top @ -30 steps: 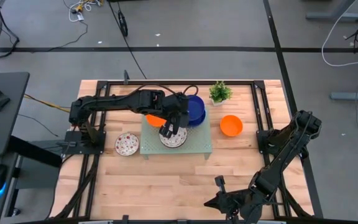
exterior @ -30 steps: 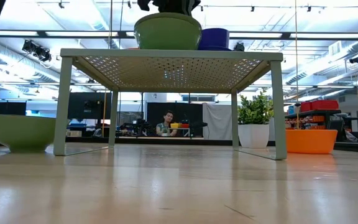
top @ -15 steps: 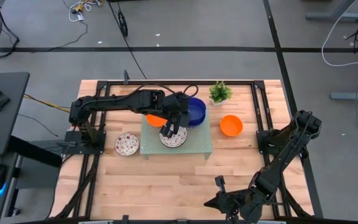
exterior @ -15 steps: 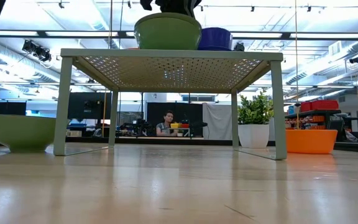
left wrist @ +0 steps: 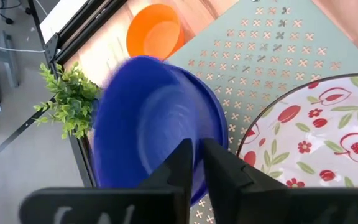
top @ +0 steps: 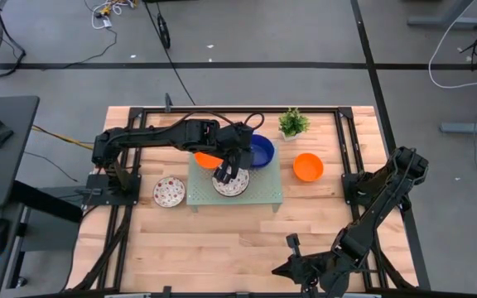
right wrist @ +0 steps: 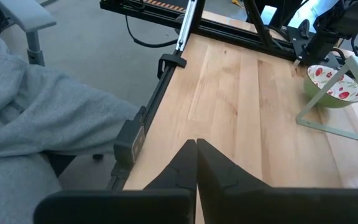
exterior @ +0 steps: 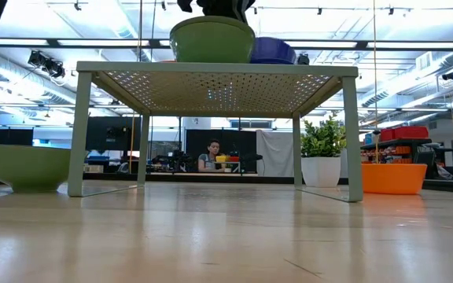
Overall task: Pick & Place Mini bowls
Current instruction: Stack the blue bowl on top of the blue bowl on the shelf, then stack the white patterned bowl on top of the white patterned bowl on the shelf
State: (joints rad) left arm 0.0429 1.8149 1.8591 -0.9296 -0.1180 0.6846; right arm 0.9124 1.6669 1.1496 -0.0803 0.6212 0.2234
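Going across the high view: a speckled mini bowl (top: 169,191) sits on the table at about 9 o'clock of the green tray (top: 259,194). On the tray, the left gripper (top: 230,168) hovers over another speckled bowl (top: 237,185), fingers slightly parted around the blue bowl's (left wrist: 148,127) rim, can't tell if it's gripping. An orange bowl (top: 308,166) sits at 3 o'clock. The right gripper (right wrist: 196,147) is parked, clenched on nothing.
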